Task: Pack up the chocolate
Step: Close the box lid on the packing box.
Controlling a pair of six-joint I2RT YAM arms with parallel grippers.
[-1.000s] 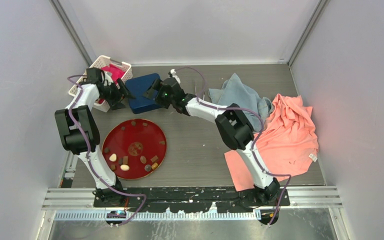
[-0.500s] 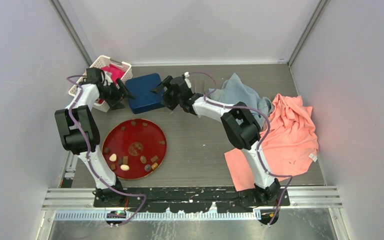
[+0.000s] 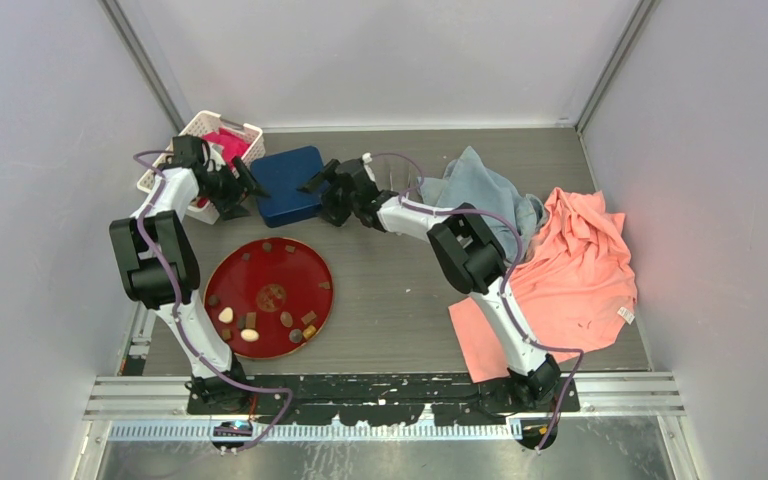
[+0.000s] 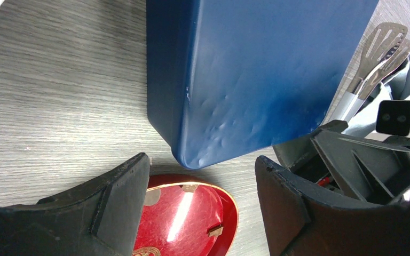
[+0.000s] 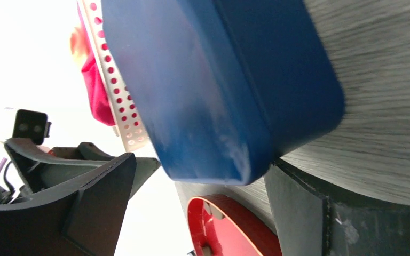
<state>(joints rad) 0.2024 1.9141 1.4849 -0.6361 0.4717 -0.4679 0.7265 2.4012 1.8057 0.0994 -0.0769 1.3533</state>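
Several chocolate pieces point(image 3: 249, 335), cream, tan and dark brown, lie scattered on the round red plate point(image 3: 290, 255) in the top view. Two of those pieces point(image 4: 215, 230) show in the left wrist view on the plate's rim point(image 4: 229, 213). A closed dark blue box point(image 3: 288, 183) sits behind the plate. My left gripper point(image 3: 250, 198) stands open at the box's left side, its jaws point(image 4: 203, 165) empty and facing the near corner. My right gripper point(image 3: 318, 195) is open at the box's right edge, and the box corner point(image 5: 213, 154) lies just ahead of its jaws point(image 5: 200, 170).
A white perforated basket point(image 3: 203, 150) with pink contents stands at the back left. Metal tongs point(image 4: 373, 58) lie right of the box. A grey-blue cloth point(image 3: 485, 190) and an orange cloth point(image 3: 585, 265) cover the right side. Walls close in on three sides.
My right gripper came down at the right edge of the blue box, and its jaws widened. The left arm and the chocolate stayed where they were.
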